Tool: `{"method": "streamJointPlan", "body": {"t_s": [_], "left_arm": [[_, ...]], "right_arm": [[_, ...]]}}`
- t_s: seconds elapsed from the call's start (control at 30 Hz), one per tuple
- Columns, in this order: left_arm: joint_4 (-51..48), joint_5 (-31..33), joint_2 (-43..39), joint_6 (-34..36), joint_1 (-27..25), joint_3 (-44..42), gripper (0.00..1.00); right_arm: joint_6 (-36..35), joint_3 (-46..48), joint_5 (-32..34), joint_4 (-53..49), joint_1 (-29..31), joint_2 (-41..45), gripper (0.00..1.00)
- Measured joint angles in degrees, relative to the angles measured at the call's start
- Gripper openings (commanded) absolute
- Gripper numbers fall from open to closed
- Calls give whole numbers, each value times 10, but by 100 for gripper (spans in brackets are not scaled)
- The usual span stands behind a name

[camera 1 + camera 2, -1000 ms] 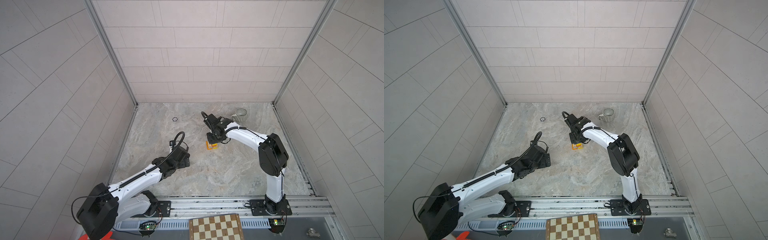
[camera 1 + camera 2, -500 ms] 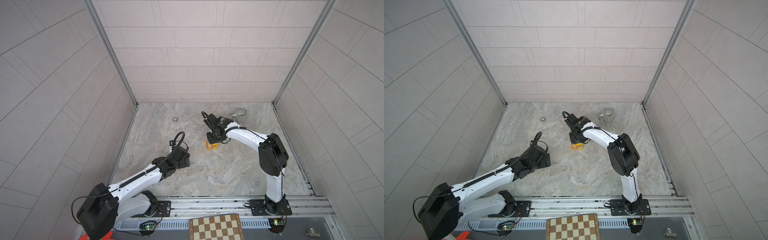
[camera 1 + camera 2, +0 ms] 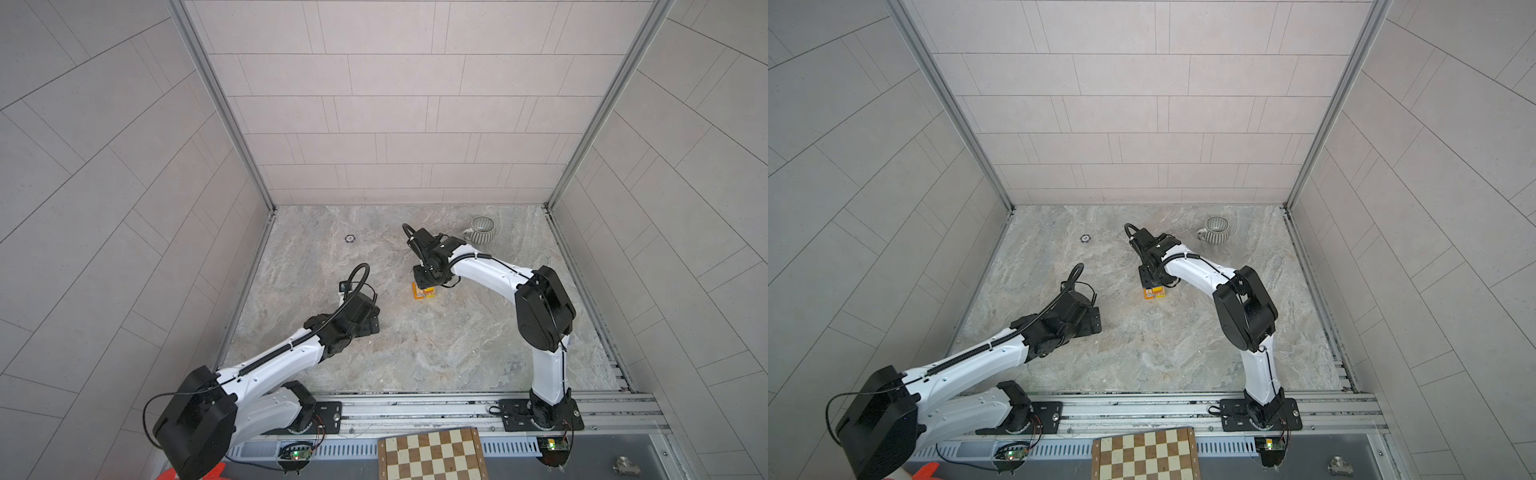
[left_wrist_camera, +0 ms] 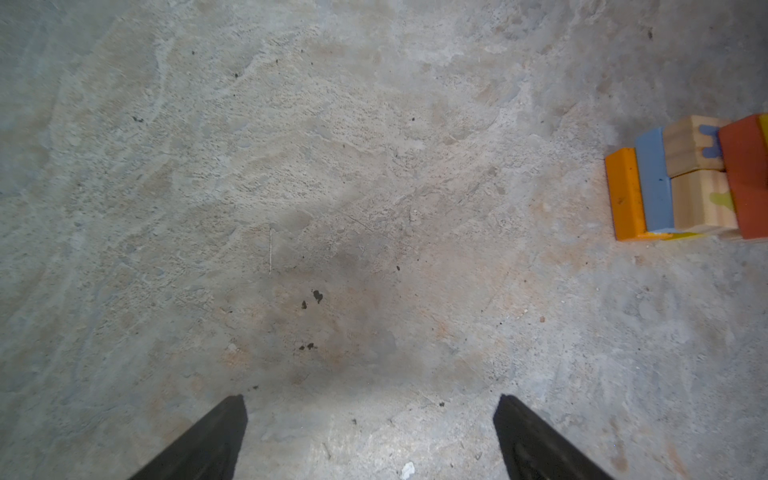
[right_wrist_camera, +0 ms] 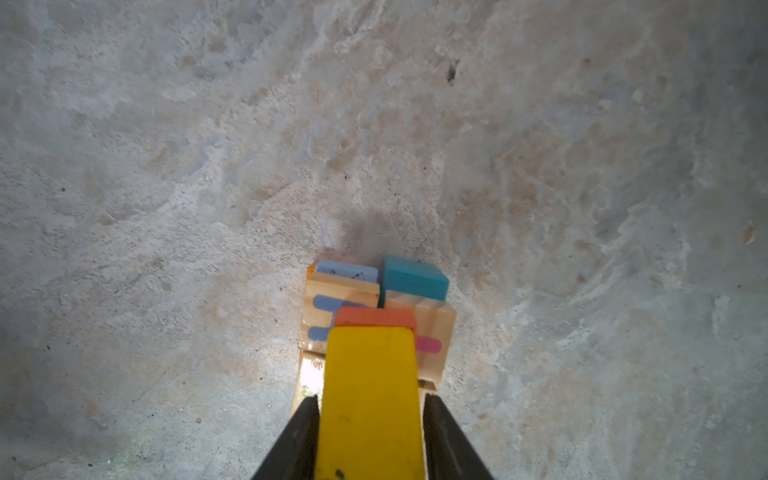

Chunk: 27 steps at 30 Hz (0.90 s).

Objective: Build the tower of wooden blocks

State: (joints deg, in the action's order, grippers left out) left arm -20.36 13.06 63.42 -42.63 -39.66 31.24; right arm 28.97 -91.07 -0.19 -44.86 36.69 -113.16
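The tower (image 3: 424,291) is standing on the table (image 3: 415,353) near the middle; in both top views the right arm is reaching down over it and hiding its top, so only some orange and yellow is peeking out (image 3: 1154,292); the right gripper (image 5: 370,399) is pointing down at the tower with the yellow block (image 5: 370,365) sitting between its two fingers (image 5: 305,428); the fingers are sitting just beside the block's sides, and I cannot tell if they are squeezing it or letting it go; the yellow block is lying on a red block (image 5: 374,318), and under that wood cubes (image 5: 340,299) with letters are sitting side by side, with a teal block (image 5: 415,276) behind them; the left gripper (image 4: 370,399) is hanging over bare table well apart from the tower, with its fingers spread wide and nothing between them; its camera is seeing the tower from the side (image 4: 685,183); a mug (image 3: 482,230) is standing near the back wall; a chessboard (image 3: 432,455) is lying off the table at the front.
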Motion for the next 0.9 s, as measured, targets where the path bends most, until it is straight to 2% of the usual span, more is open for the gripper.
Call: {"method": "streamJointPlan", "body": {"t_s": [0.3,0.5,0.8,0.9], "left_arm": [[-28,8,-22,0,0,7,100],[-66,16,-52,0,0,49,100],[-162,42,-78,10,0,169,100],[-193,67,-98,26,0,214,100]], "right_arm": [[-1,0,10,-1,-2,2,52],[-7,0,12,-11,-9,40,58],[-30,8,26,-24,-25,189,66],[-47,58,37,-3,-28,274,75]]}}
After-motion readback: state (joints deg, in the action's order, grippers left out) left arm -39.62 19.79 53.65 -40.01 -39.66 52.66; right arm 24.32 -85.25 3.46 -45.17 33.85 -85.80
